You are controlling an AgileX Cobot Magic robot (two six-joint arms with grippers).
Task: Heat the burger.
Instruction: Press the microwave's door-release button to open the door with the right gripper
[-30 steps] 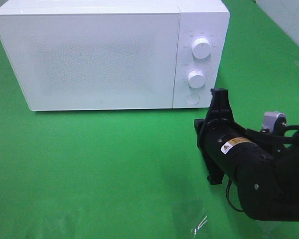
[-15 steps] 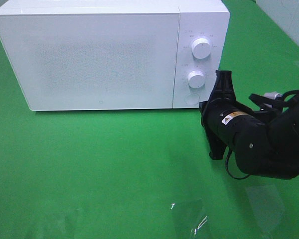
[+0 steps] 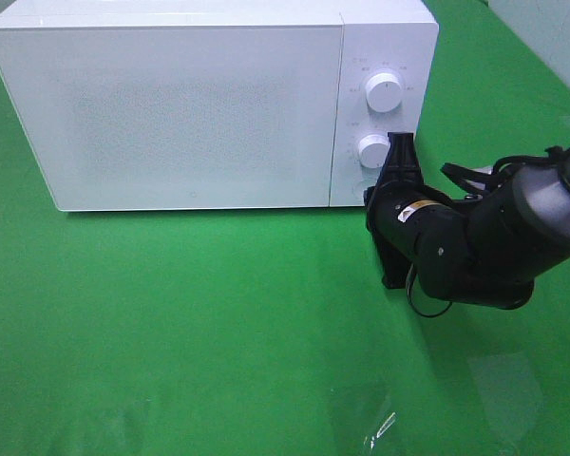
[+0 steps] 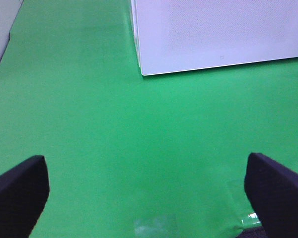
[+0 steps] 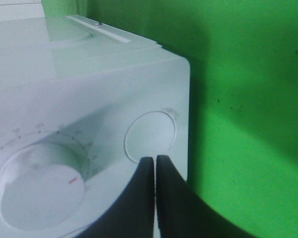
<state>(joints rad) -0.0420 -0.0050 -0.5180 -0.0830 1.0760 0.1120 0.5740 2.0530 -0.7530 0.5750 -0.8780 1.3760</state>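
Currently the white microwave (image 3: 199, 104) stands on the green cloth (image 3: 171, 323) with its door (image 3: 180, 114) shut. The burger is not visible in any view. The frosted door panel hides the interior, so the burger's location cannot be determined. The control panel (image 3: 380, 57) at the right of the door carries an upper knob (image 3: 384, 92), a lower knob (image 3: 372, 150) and, below these, a round button (image 5: 150, 135). The right gripper (image 3: 399, 142) is clenched with nothing between its fingers, and the two jaws lie flat against each other. It points at the lower part of the control panel, just beside the lower knob. In the right wrist view its tips sit at the rim of the round button, but contact with the button cannot be confirmed. The lower knob shows a small red mark in that view. The left gripper (image 4: 144, 168) is released, its jaws standing wide apart over bare cloth and holding nothing. It is well apart from the microwave, and the front lower corner of the cabinet is visible ahead of it.
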